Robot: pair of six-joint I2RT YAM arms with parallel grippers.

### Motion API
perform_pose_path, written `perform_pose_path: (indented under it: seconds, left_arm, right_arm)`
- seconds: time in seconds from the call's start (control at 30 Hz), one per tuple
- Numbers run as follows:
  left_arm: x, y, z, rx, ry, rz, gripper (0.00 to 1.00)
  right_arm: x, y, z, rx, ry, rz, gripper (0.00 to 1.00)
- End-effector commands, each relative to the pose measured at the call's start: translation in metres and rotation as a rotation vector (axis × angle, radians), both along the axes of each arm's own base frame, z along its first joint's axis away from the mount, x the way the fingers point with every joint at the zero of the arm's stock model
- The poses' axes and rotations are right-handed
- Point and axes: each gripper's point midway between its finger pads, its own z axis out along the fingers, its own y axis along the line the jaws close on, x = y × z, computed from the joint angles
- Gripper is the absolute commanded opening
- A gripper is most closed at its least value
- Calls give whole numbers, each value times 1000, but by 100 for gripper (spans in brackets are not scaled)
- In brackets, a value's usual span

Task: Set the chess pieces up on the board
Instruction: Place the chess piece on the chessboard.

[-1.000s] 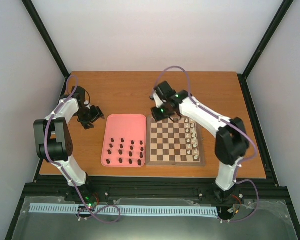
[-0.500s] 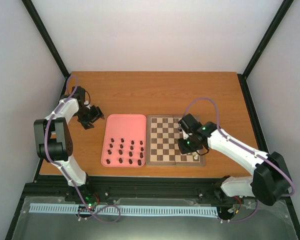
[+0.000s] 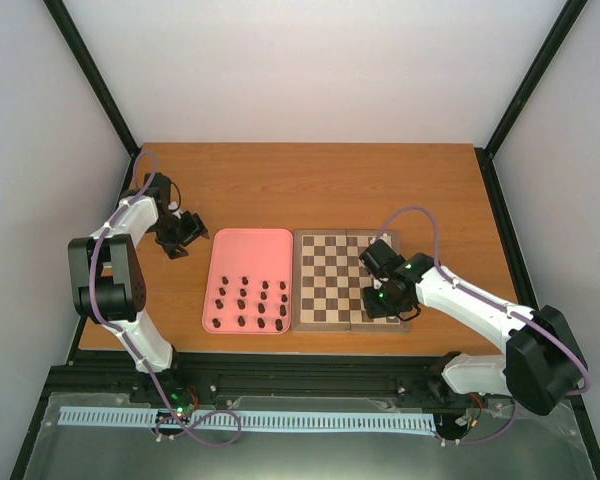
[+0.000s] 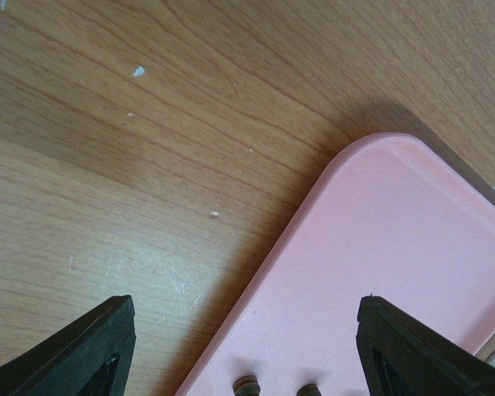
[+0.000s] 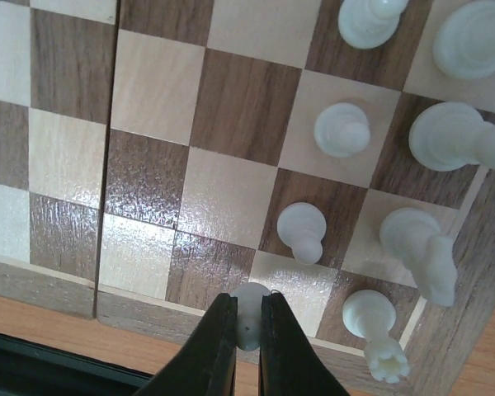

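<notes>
The board point(image 3: 330, 280) lies right of the pink tray point(image 3: 246, 250). White pieces point(image 3: 382, 262) stand along its right side; in the right wrist view several white pieces point(image 5: 342, 129) stand on its squares point(image 5: 231, 107). Dark pieces point(image 3: 250, 305) stand in the tray's near half. My right gripper point(image 3: 385, 300) is over the board's near right corner, shut on a white pawn point(image 5: 249, 318) above the nearest row. My left gripper point(image 3: 185, 232) is open and empty over the table beside the tray's far left corner point(image 4: 379, 264); two dark piece tops point(image 4: 246, 385) show between its fingers.
The wooden table point(image 3: 310, 180) stretches behind the tray and board. The table's near edge point(image 5: 33, 318) lies just past the board's border in the right wrist view.
My right arm swung from the board's far left corner to its near right corner, then lowered slightly toward the nearest row. The left arm has not moved.
</notes>
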Motion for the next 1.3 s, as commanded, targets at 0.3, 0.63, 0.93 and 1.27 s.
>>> perform_pose_path:
  seconds: [0.3,0.63,0.93,1.27]
  left_arm:
    - [7,0,2,-5,-15,-15,83]
    - [7,0,1,-2,-11,-15,83]
    - [8,0,0,-4,-13,-15,83]
    - [8,0,0,-3,-13,-16,83]
  right_arm:
    - [-12,-20,-16,-9,58,-140,3]
    - [-7,-15,-14,13,64,-111,9]
    - [-3,-7,-9,39,64,-80,21]
    - [2,4,-1,87,54,-57,22]
